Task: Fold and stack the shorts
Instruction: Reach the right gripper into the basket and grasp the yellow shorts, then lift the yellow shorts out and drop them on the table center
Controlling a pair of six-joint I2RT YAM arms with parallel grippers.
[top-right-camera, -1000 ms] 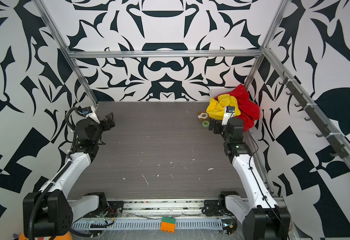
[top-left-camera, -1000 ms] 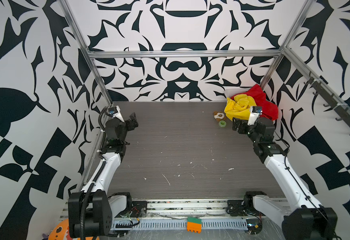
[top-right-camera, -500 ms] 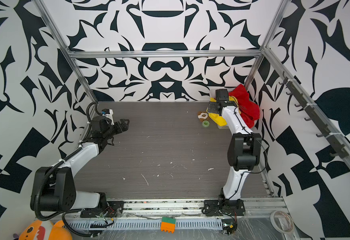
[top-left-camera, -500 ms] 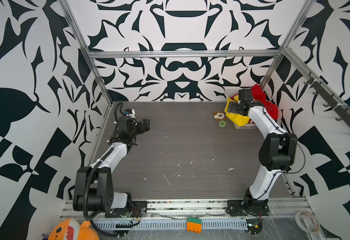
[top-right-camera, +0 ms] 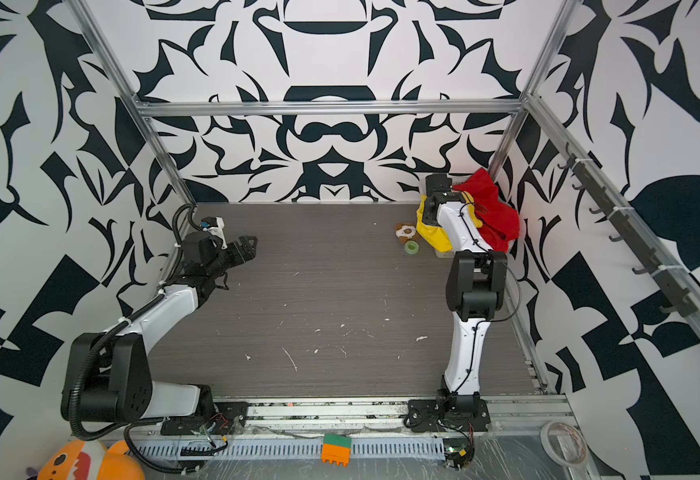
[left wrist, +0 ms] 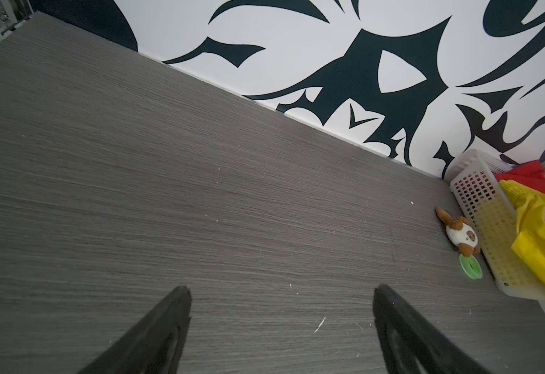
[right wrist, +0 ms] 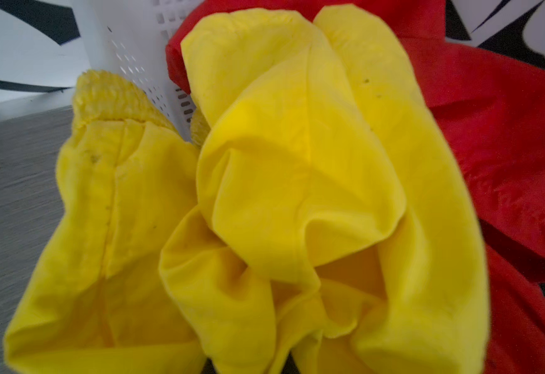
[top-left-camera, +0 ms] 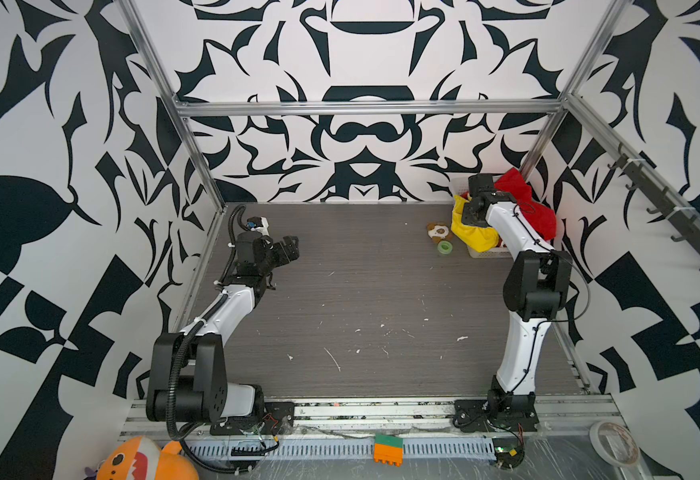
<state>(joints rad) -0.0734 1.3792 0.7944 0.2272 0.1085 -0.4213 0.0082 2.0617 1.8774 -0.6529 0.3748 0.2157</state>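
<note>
Left fingers (left wrist: 167, 323): spread wide, empty, held over bare desk (top-left-camera: 361, 291). Toy (top-left-camera: 437, 231): laid just beside basket (left wrist: 478, 194). Yellow shorts (top-left-camera: 475, 239): crumpled, draped over basket rim, far right corner. Right fingers (top-left-camera: 470, 217): closed, buried in yellow fabric; hold not discernible. Red shorts (top-left-camera: 541, 216): heaped behind, against wall.

Far right on the worktop there's a white mesh basket (left wrist: 491, 223), with a small brown-and-white plush (top-left-camera: 439, 231) and a green ring (top-left-camera: 444, 247) just left of it.
</note>
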